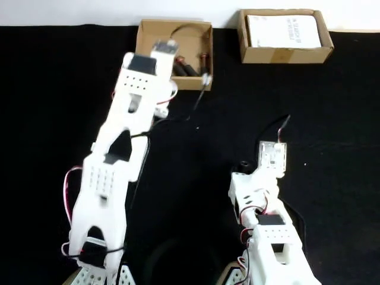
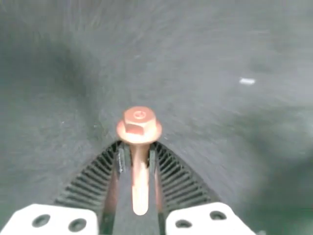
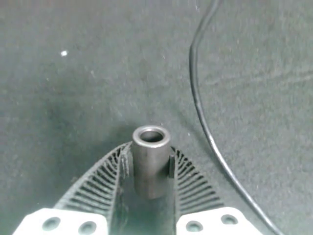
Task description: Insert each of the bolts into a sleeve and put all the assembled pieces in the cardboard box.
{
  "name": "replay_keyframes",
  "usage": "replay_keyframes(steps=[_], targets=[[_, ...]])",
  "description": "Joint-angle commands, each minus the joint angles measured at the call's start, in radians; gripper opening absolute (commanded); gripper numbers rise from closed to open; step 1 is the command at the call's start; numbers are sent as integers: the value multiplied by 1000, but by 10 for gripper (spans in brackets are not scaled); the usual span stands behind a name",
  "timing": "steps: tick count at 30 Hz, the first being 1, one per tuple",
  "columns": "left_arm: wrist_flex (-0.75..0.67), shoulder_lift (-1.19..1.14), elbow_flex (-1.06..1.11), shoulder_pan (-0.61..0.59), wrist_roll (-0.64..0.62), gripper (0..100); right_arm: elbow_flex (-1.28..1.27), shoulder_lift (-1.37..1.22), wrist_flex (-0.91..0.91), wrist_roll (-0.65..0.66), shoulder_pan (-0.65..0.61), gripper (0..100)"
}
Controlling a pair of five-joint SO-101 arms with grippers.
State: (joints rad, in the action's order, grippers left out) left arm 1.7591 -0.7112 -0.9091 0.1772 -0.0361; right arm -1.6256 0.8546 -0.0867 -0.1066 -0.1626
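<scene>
My left gripper (image 2: pixel 139 159) is shut on a copper bolt (image 2: pixel 139 128), pinched by its shank, with the hex flange head sticking out past the fingertips over the black mat. In my right gripper (image 3: pixel 148 152) stands a grey metal sleeve (image 3: pixel 151 164), clamped with its open bore facing the camera. From above, the right gripper (image 1: pixel 244 171) holds the sleeve (image 1: pixel 243 164) near the table's middle. The left arm (image 1: pixel 127 124) stretches toward the cardboard box (image 1: pixel 144 37) at the back left. Dark assembled pieces (image 1: pixel 185 69) lie in that box.
A second cardboard box (image 1: pixel 285 55) holding a white sheet stands at the back right. A black cable (image 3: pixel 200 98) runs across the mat beside the sleeve. Thin wires (image 1: pixel 199 98) trail from the left arm over the mat.
</scene>
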Motion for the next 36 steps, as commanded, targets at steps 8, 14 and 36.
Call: replay_keyframes(steps=[8, 14, 36], targets=[[-41, 941, 464, 68, 23, 8, 65, 552, -318, 2, -265, 8], [-106, 1422, 756, 58, 23, 8, 208, 969, -593, 2, -394, 8], [-841, 1868, 1432, 306, -41, 9, -173, 975, -188, 176, -527, 8]])
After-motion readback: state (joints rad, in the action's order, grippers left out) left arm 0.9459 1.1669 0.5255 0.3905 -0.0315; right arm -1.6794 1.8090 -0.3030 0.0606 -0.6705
